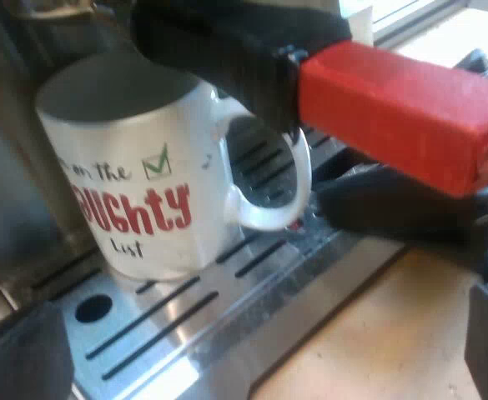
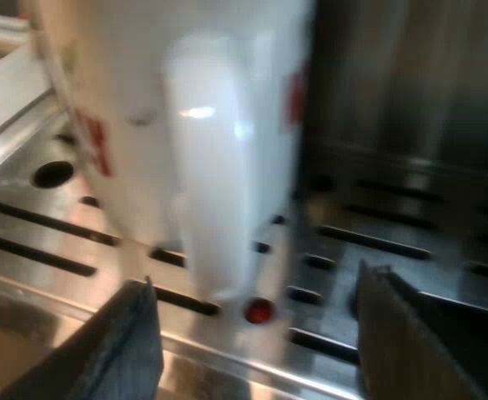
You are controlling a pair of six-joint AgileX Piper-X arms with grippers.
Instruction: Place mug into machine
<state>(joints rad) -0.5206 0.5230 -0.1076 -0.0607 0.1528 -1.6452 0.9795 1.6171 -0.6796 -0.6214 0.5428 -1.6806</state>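
A white mug (image 1: 135, 192) with red lettering and a green tick stands upright on the machine's slotted metal drip tray (image 1: 185, 317). Just above it hangs the holder's dark handle (image 1: 227, 50) with its red end (image 1: 402, 108). My left gripper (image 1: 256, 333) is open, its fingers (image 1: 18, 354) wide apart over the tray's edge, short of the mug. My right gripper (image 2: 260, 333) is open too, with the mug's handle (image 2: 210, 183) just beyond the gap between its fingers (image 2: 131, 342). In the left wrist view the right gripper (image 1: 394, 208) sits close by the mug's handle (image 1: 277, 192).
A small red float (image 2: 259, 310) pokes up from the tray by the mug's base. The machine's dark steel back wall (image 2: 410, 83) rises behind the mug. A wooden tabletop (image 1: 394, 333) lies below the tray's edge.
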